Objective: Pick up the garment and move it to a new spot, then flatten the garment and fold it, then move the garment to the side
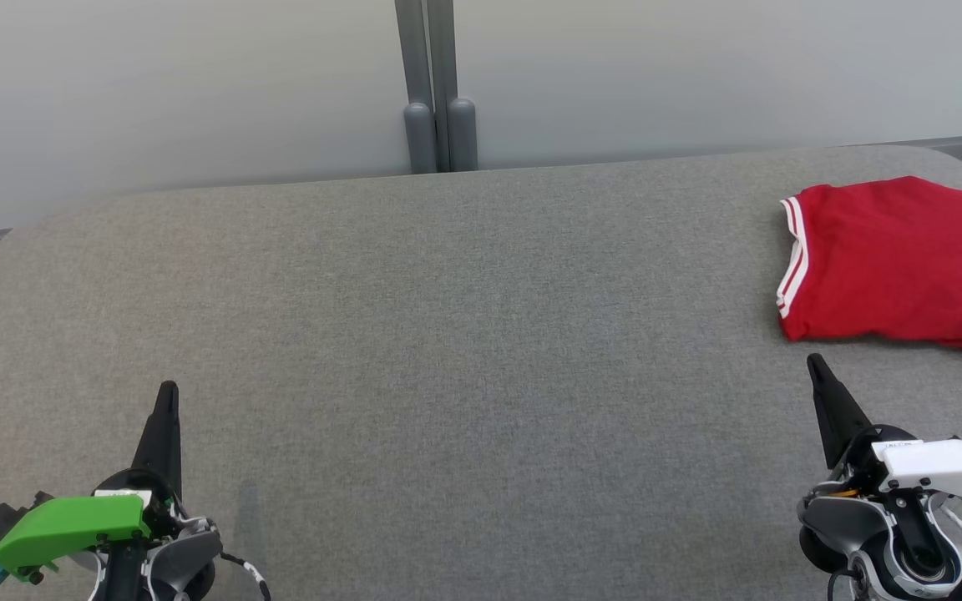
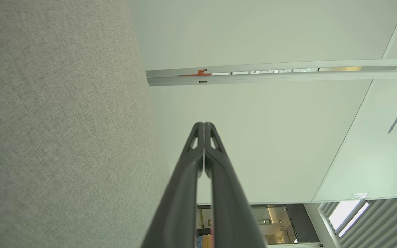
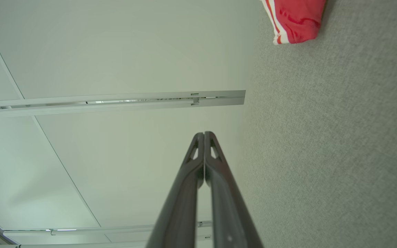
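A grey, fabric-covered worktop (image 1: 464, 334) with rounded far corners takes up most of the head view. The garment (image 1: 898, 259) is red, with white striped trim (image 1: 792, 259) along the edge that faces the middle of the worktop. It lies in a compact, roughly rectangular heap at about 2 o'clock on the worktop, and the view's right edge cuts off its far side. Nothing touches it.

The left pincer (image 1: 167, 391) sits at 7 o'clock in the head view under a green cover (image 1: 68, 526). Its two dark fingers are pressed into a single point aimed toward 12 o'clock, so it is clenched with nothing between them. In the left wrist view the fingers meet at the tips, with the worktop running down the 9 o'clock side and pale wall panels (image 2: 271, 144) beyond.

The right pincer (image 1: 815, 361) sits at 5 o'clock in the head view under a white cover (image 1: 940, 467). It too is clenched and empty, and its point leans slightly toward 11 o'clock. The tip is near the garment's closest edge but apart from it, with the red cloth at roughly 1 o'clock from the tip. In the right wrist view the fingers meet at the tips, and a striped corner of the garment shows at 1 o'clock by the top edge, lying on the worktop.

Behind the worktop at 12 o'clock, a grey post (image 1: 435, 83) splits the wall panels.
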`<state>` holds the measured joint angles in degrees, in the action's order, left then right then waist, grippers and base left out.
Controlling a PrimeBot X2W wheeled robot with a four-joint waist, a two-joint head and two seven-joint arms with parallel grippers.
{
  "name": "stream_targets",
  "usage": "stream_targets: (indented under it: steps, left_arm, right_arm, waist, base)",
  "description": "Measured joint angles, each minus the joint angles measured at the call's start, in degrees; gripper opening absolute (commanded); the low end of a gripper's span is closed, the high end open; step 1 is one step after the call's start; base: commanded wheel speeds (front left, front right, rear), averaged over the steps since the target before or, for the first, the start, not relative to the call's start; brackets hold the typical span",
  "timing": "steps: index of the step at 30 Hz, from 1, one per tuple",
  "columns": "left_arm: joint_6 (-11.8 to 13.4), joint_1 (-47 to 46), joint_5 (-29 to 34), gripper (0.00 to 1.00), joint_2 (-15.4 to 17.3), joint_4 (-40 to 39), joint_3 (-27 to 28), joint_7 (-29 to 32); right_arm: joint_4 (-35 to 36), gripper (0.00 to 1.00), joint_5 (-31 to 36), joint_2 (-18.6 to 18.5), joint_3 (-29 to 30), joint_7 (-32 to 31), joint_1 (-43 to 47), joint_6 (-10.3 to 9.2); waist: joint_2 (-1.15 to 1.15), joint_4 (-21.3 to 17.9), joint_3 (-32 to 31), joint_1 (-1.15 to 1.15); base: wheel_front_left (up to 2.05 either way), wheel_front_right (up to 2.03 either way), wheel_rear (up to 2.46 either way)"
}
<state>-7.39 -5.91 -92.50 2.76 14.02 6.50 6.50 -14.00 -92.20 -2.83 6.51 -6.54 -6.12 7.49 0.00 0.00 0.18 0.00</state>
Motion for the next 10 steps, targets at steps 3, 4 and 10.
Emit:
stream_targets:
  steps: [3,4,10]
  left_arm:
    - [0.0,0.0,0.0,0.0,0.0,0.0,0.0,0.0]
    - [0.0,0.0,0.0,0.0,0.0,0.0,0.0,0.0]
    - [0.0,0.0,0.0,0.0,0.0,0.0,0.01,0.0]
  right_arm:
    - [0.0,0.0,0.0,0.0,0.0,0.0,0.0,0.0]
    - [0.0,0.0,0.0,0.0,0.0,0.0,0.0,0.0]
    - [0.0,0.0,0.0,0.0,0.0,0.0,0.0,0.0]
  waist:
    - [0.0,0.0,0.0,0.0]
    - [0.0,0.0,0.0,0.0]
    - [0.0,0.0,0.0,0.0]
  base:
    - [0.0,0.0,0.0]
    - [0.0,0.0,0.0]
    - [0.0,0.0,0.0]
